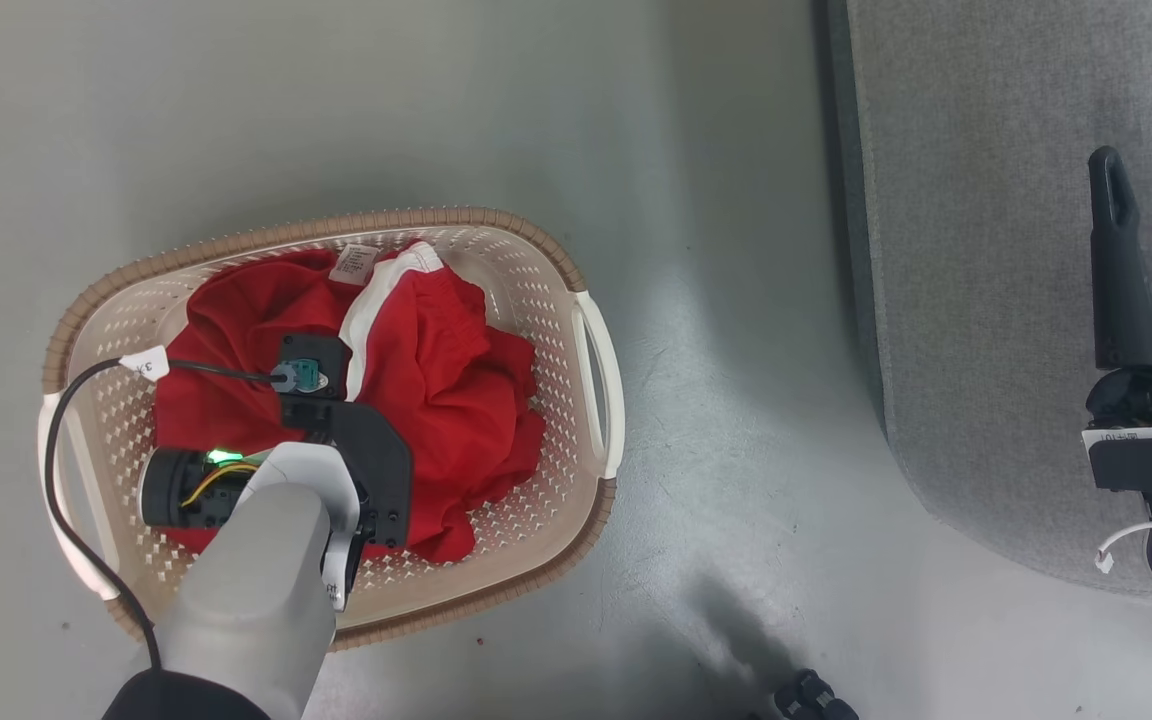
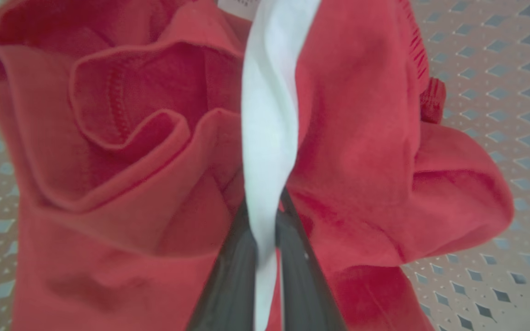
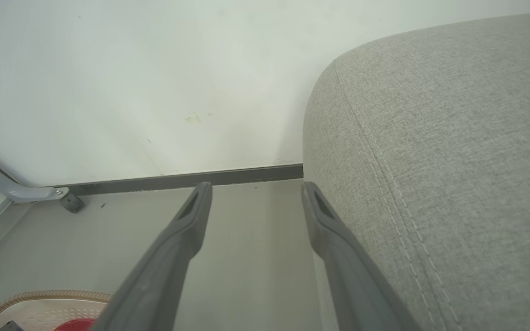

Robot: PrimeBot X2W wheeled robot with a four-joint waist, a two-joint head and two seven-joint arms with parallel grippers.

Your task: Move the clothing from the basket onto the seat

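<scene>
My left end effector (image 2: 265, 207) is clenched on the white stripe (image 2: 269, 115) of the red garment (image 1: 456, 400) in the basket (image 1: 536, 245) on the floor (image 1: 736, 400). I'd lift straight up until the cloth hangs clear, then swing to the seat (image 1: 986, 300). My right end effector (image 1: 1146, 150) hangs released.

Grey floor (image 1: 436, 100), pale wall (image 3: 154, 69) (dark skirting (image 3: 246, 174))

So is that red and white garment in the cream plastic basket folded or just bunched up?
Bunched up: the red garment lies crumpled in the cream perforated basket, all loose folds, white stripe twisted.
</scene>
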